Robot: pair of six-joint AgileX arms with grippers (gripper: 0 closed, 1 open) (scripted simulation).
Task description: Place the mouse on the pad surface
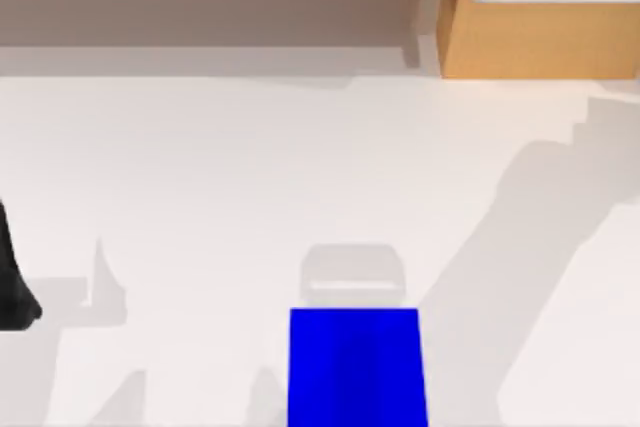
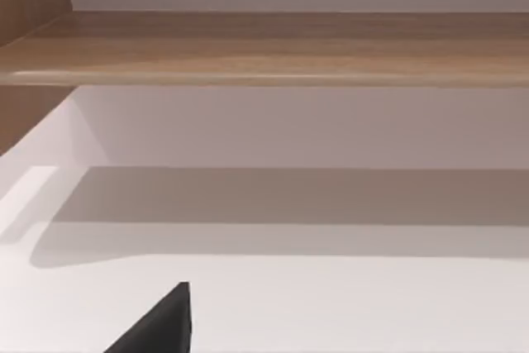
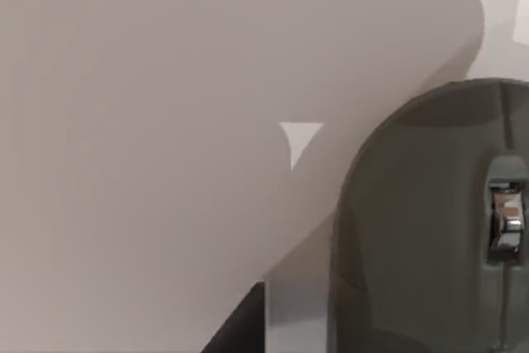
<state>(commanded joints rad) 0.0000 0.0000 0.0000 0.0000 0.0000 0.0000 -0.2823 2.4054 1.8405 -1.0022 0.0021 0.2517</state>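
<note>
Mouse (image 1: pixel 353 275) resting on white table (image 1: pixel 200 177), touching far edge of blue pad (image 1: pixel 355 367), not yet on it. Left gripper (image 1: pixel 12 277) parked at table's left edge, finger spread impossible to tell. Right wrist view close over mouse (image 3: pixel 430 221), presumably approaching to grasp.

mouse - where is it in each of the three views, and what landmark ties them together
Top view: the mouse lies low and centre on the white tabletop, directly behind the pad.
Left wrist view: no mouse here; tabletop and a wooden shelf.
Right wrist view: the mouse sits close up at the picture's lower right, scroll wheel visible.
Shared landmark: the white tabletop.
</note>
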